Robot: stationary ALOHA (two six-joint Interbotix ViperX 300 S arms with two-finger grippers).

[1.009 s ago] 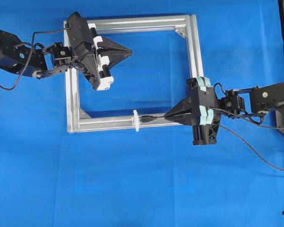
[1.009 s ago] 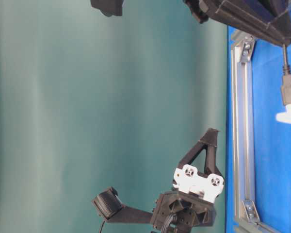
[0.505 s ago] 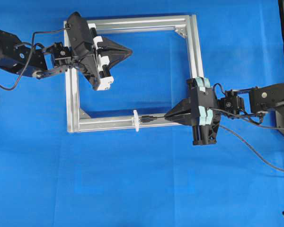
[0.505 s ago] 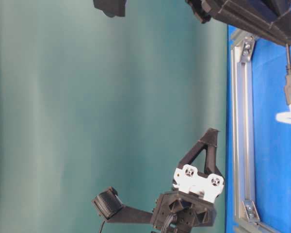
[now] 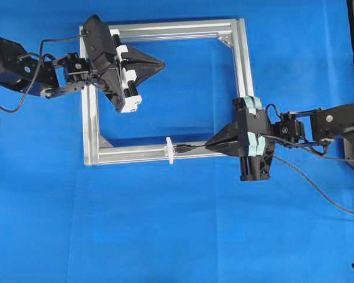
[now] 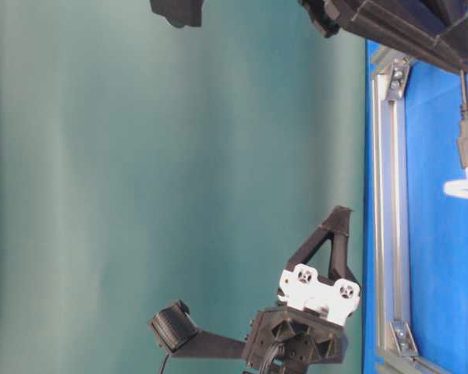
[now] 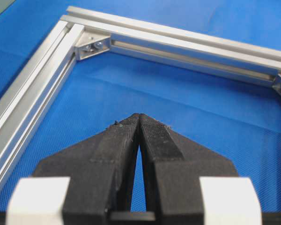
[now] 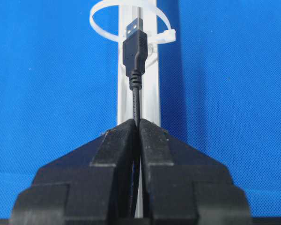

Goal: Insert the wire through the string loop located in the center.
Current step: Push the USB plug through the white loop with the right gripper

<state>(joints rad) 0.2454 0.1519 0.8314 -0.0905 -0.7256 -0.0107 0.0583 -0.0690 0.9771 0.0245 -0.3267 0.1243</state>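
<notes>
Right gripper (image 5: pixel 207 145): fingers pinching the wire (image 8: pixel 136 96), right of centre in the overhead view.
Wire: plug tip at the string loop (image 8: pixel 131 22); whether it has entered the ring is hard to tell.
String loop: upright on the lower rail of the aluminium frame (image 5: pixel 243 59).
Left gripper (image 5: pixel 163 63): fingers pressed together, holding nothing, upper left.

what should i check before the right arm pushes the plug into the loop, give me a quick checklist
1. Right hand shut on the wire: ok.
2. Plug's metal tip lined up with the string loop opening: ok in the right wrist view.
3. Tip already through the loop: not ok, it sits at the opening.
4. Loop upright on the frame: ok.
5. Left hand shut, holding nothing, away from the loop: ok.
6. Slack in the trailing wire: cannot tell.
</notes>
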